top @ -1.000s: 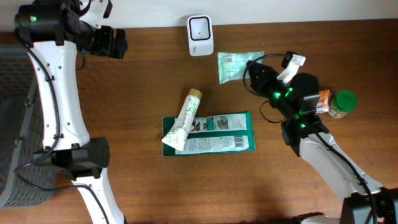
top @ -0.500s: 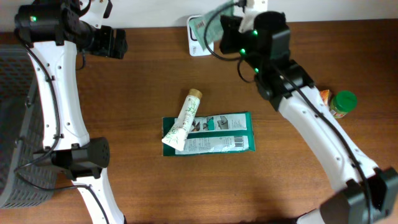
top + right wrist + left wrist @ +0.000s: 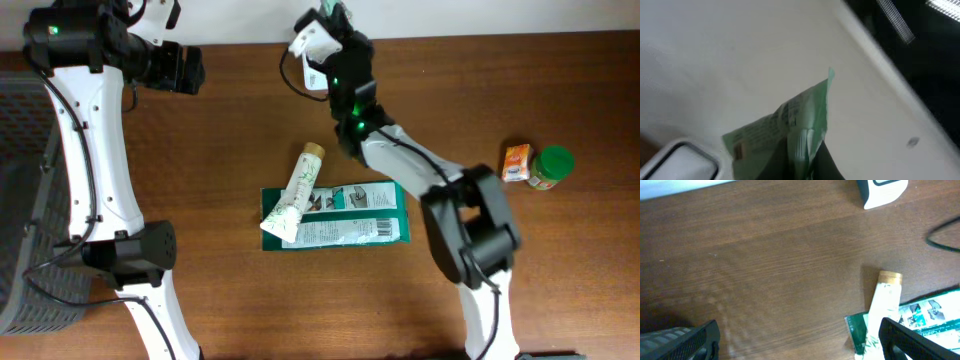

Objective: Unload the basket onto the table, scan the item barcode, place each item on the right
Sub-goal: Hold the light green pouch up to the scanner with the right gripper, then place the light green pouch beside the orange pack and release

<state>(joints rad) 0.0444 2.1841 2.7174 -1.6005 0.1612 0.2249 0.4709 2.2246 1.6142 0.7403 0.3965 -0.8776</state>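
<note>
Green packet [image 3: 785,122] in right gripper [image 3: 806,156], plain only wrist-side

Within the last few seconds the right arm has swung from the table's 3 o'clock side up to 12 o'clock, lifting the green packet [image 3: 785,125], pinched in the right gripper [image 3: 802,156], off the wood to above the white scanner [image 3: 675,160], uncovering the small orange box [image 3: 516,162].

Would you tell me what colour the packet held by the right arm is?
The packet is light green; clearest in the right wrist view.
</note>
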